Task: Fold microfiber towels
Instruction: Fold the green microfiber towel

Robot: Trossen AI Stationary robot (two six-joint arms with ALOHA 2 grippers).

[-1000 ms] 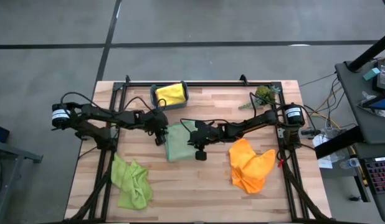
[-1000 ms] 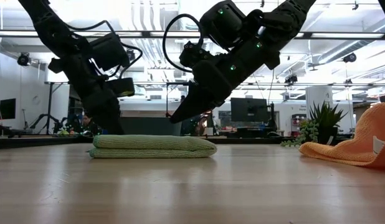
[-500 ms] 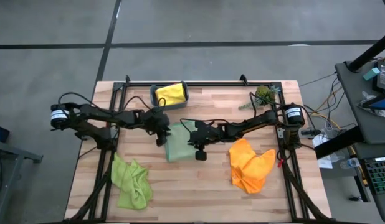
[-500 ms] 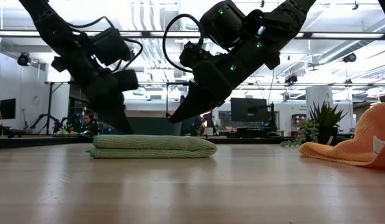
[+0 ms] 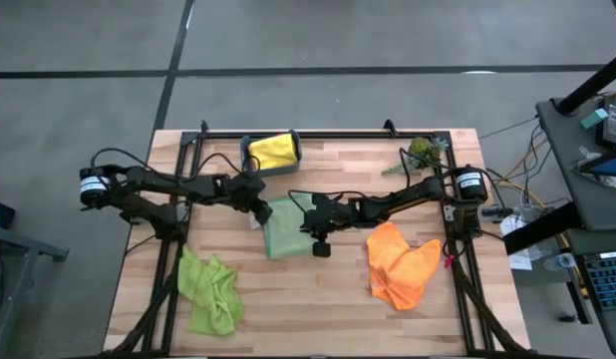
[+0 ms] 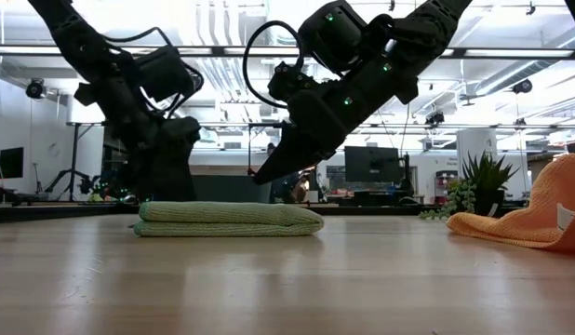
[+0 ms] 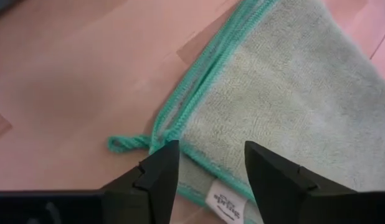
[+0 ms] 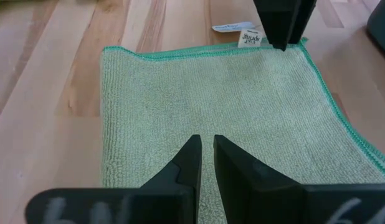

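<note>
The pale sage green towel (image 5: 284, 229) lies folded flat on the table, with two teal-edged layers showing at its corner (image 7: 180, 121). My left gripper (image 7: 208, 168) is open. It stands over the towel's far left corner (image 5: 260, 211), beside the white tag (image 7: 222, 200), pointing down. My right gripper (image 8: 207, 155) is shut and hovers above the towel's middle (image 6: 260, 177), clear of it. The yellow towel (image 5: 272, 150) lies in the teal bin. The lime green towel (image 5: 210, 291) and the orange towel (image 5: 400, 264) lie crumpled on the table. The pink towel is out of view. My left gripper has its open fingers (image 7: 162, 171) low over the towel's tagged corner, one at the teal edge and one over the cloth. I cannot tell whether they touch it.
The teal bin (image 5: 246, 152) stands at the table's far edge. The plant sprig (image 5: 422, 151) lies at the far right. Dark frame rails (image 5: 184, 179) run along the table's left, right and far sides.
My left gripper has turned about its wrist over the same corner of the towel. The towel and my right gripper have kept still.
</note>
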